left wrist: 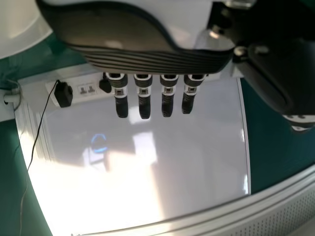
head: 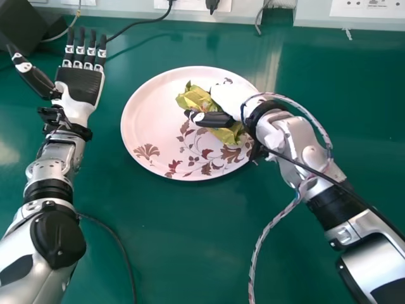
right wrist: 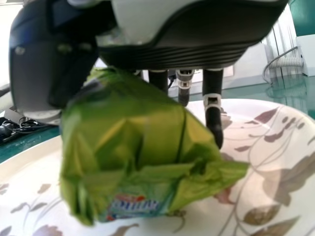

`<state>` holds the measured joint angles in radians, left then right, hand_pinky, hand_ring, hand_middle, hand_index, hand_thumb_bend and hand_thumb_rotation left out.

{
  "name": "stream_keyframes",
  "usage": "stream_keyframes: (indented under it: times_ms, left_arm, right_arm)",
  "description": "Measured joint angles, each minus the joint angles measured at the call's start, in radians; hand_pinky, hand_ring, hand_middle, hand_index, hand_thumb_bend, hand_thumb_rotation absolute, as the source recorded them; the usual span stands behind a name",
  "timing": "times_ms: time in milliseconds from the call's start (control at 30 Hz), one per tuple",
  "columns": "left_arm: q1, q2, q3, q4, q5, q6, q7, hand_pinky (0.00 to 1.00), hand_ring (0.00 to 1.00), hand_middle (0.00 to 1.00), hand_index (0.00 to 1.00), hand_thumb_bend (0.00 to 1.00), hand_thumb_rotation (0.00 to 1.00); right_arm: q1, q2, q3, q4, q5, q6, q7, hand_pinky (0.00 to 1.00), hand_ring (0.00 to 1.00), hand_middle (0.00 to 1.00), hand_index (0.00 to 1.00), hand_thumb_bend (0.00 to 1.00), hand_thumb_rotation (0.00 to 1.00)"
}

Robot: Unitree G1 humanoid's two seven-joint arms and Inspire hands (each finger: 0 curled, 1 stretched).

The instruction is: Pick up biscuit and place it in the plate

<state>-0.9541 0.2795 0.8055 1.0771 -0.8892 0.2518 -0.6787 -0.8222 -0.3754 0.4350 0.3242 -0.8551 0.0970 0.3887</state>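
The big green worktop point(head: 171, 253) lies under everything. On it sits a round, pale pink plate point(head: 149, 104) with brown and red leaves on it. The right hand point(head: 229, 100) is over the plate and is holding the biscuit point(head: 197, 100), with its thumb on one side and its bent fingers round the other. The left hand point(head: 81, 85) is over the worktop, off to the left of the plate, and it is let go, with its fingers out straight. The biscuit is in a shiny green and gold wrapper, over the plate. I cannot tell if it touches the plate.
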Motion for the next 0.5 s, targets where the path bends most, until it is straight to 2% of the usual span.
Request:
stream_keyframes:
  times_ms: [100, 333, 467, 500]
  left_arm:
    - [0.0, -0.001, -0.005, 0.0, 0.018, -0.027, 0.0, 0.95, 0.98, 1.0, 1.0, 1.0, 0.6]
    - [0.0, -0.002, -0.012, -0.002, 0.025, -0.026, -0.005, 0.94, 0.97, 1.0, 1.0, 1.0, 0.61]
    - [0.003, -0.004, -0.03, -0.009, 0.045, -0.038, -0.014, 0.93, 0.97, 1.0, 1.0, 1.0, 0.62]
    - [0.004, -0.005, -0.033, -0.01, 0.045, -0.038, -0.02, 0.93, 0.97, 1.0, 1.0, 1.0, 0.62]
  right_arm:
    - [0.0, -0.005, 0.0, -0.008, 0.006, 0.006, 0.007, 0.33, 0.44, 0.63, 0.5, 0.51, 0.07]
    - [0.0, -0.016, 0.0, -0.036, 0.011, 0.022, 0.028, 0.36, 0.48, 0.71, 0.5, 0.51, 0.08]
    - [0.0, -0.022, 0.0, -0.046, 0.011, 0.027, 0.033, 0.39, 0.55, 0.77, 0.5, 0.51, 0.08]
    - [0.0, -0.024, 0.0, -0.051, 0.01, 0.028, 0.034, 0.41, 0.57, 0.79, 0.64, 0.59, 0.21]
